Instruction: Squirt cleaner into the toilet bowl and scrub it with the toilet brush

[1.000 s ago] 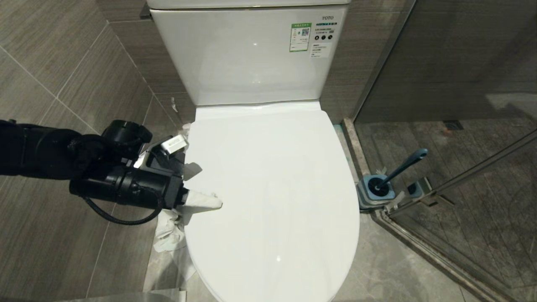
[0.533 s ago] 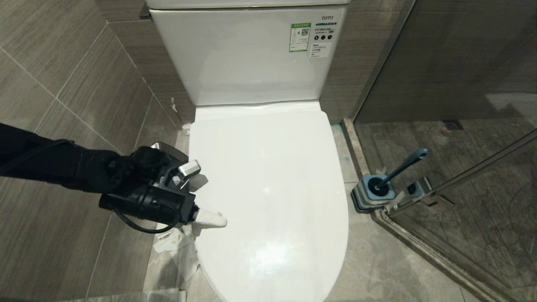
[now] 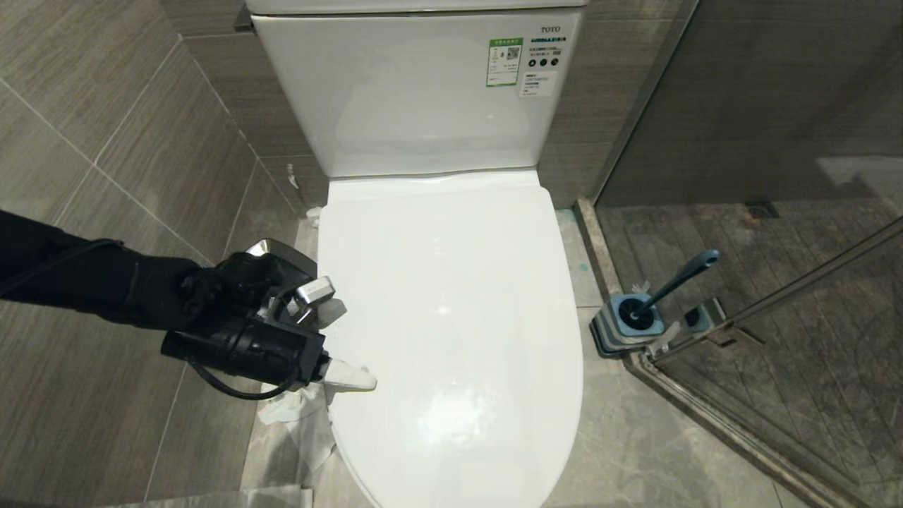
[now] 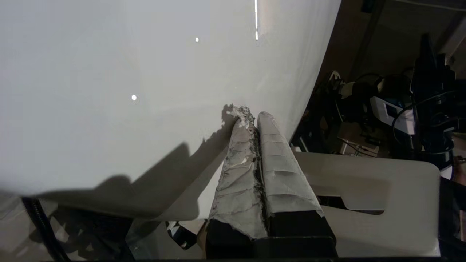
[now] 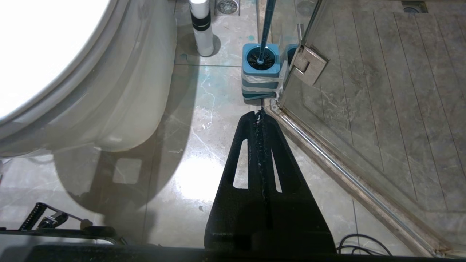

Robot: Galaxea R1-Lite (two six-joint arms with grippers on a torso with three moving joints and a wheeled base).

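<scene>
White porcelain governs the scene: the toilet bowl [image 3: 451, 339] is covered, its lid [image 3: 458, 296] lying flat and shut over the seat, so neither cleaner nor bristles can reach the inside as things stand. Nearest, at the lid's left edge toward the front, the left hand [image 3: 361, 381] lies low and level with its paper-wrapped fingers [image 4: 255, 153] pressed together, holding nothing, tips on or just over the lid's surface; I judge it has just lowered the lid shut. Crumpled white paper [image 3: 289, 406] lies on the floor just below that hand. The right hand [image 5: 260, 114] hangs parked over the floor on the bowl's right side, fingers together and empty, pointing toward the toilet brush [image 3: 674, 282]. That brush stands tilted in its holder [image 3: 628, 324] at the corner of the glass shower screen [image 3: 776, 296], untouched. No cleaner bottle can be identified.
</scene>
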